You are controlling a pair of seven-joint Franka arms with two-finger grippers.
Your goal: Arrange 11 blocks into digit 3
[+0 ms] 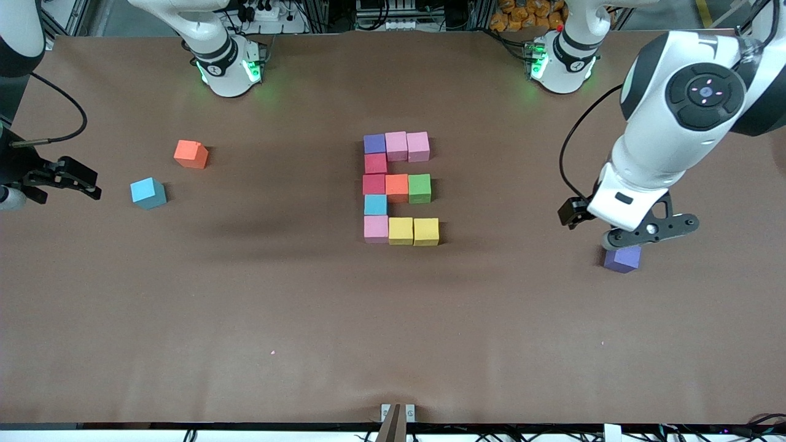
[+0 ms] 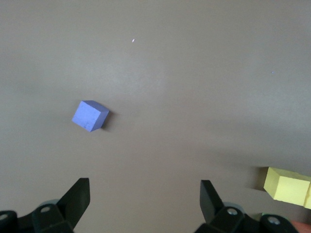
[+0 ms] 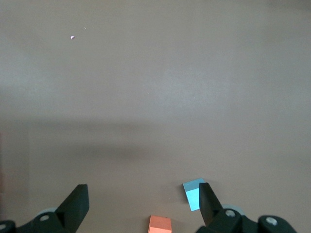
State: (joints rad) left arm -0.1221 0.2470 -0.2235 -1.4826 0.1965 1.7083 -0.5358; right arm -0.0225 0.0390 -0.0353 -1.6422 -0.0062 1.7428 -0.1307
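Digit 3 sits mid-counter, between both end effectors. Left end effector released, empty, above loose purple block. Right end effector released, empty, near loose blue block.

Brown table w/ small clamp at its near edge

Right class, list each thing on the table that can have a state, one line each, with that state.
Figure: eleven touching blocks, complete, reads like an E from the front camera.
Loose orange block: apart, toward the right arm's end.
Loose blue block: apart, beside the orange one.
Loose purple block: apart, under the left end effector.
Left end effector: open, holding nothing.
Right end effector: open, holding nothing.
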